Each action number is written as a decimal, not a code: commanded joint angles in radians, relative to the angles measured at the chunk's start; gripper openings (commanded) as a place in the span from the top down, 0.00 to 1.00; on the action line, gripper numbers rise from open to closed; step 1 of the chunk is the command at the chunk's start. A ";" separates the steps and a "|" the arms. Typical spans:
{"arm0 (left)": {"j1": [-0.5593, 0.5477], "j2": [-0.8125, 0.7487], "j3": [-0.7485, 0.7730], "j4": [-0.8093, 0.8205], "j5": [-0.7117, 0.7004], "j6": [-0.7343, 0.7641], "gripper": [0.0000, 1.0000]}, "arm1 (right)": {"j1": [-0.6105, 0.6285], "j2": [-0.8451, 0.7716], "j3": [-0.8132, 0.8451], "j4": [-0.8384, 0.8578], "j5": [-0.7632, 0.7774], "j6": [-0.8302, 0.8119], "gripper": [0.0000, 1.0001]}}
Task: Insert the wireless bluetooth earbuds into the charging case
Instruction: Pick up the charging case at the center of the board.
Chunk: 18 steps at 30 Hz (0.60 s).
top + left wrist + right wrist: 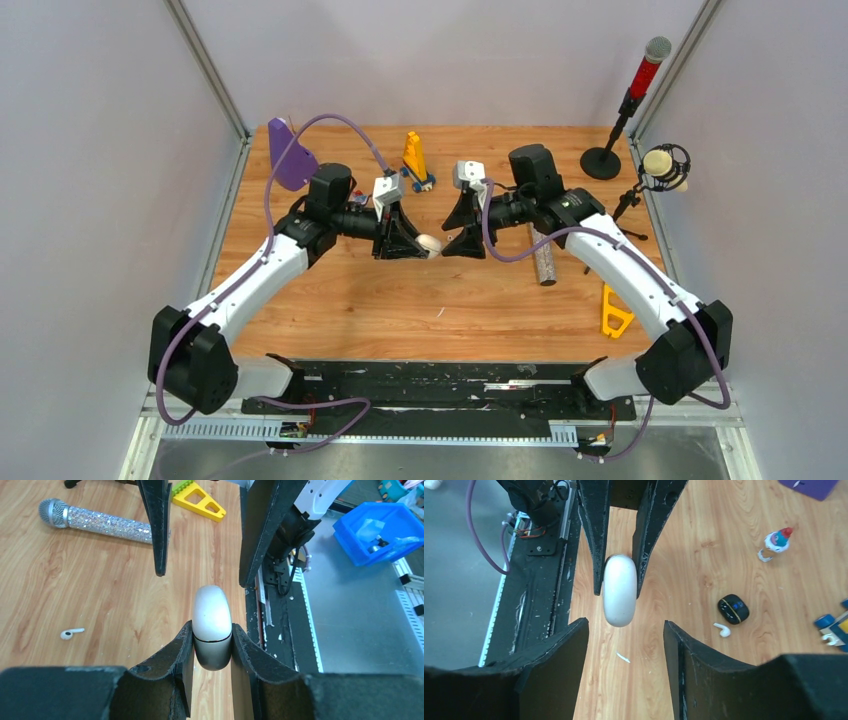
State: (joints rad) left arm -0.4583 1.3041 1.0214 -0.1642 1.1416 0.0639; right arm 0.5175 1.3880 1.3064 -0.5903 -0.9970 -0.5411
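Left wrist: left gripper (212, 630) clamps charging case (212, 611).

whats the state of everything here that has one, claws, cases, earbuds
left claw: shut on the white case
right claw: open, short of the white case, holding nothing
white case: lid closed, clamped in the left claw
black case: lying on the table, looks closed
white earbud: loose on the table beside the black case
glitter microphone: lying on its side
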 commanded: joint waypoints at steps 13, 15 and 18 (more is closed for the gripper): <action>-0.033 -0.030 0.054 -0.083 -0.059 0.146 0.81 | 0.033 0.091 0.021 0.019 -0.075 0.089 0.47; -0.035 -0.031 0.054 -0.091 -0.059 0.154 0.81 | 0.035 0.096 0.021 0.020 -0.077 0.089 0.50; -0.038 -0.034 0.053 -0.099 -0.060 0.164 0.81 | 0.035 0.100 0.021 0.019 -0.079 0.091 0.53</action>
State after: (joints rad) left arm -0.4850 1.2980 1.0264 -0.2554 1.0782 0.1867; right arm 0.5472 1.4868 1.3064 -0.5922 -1.0420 -0.4568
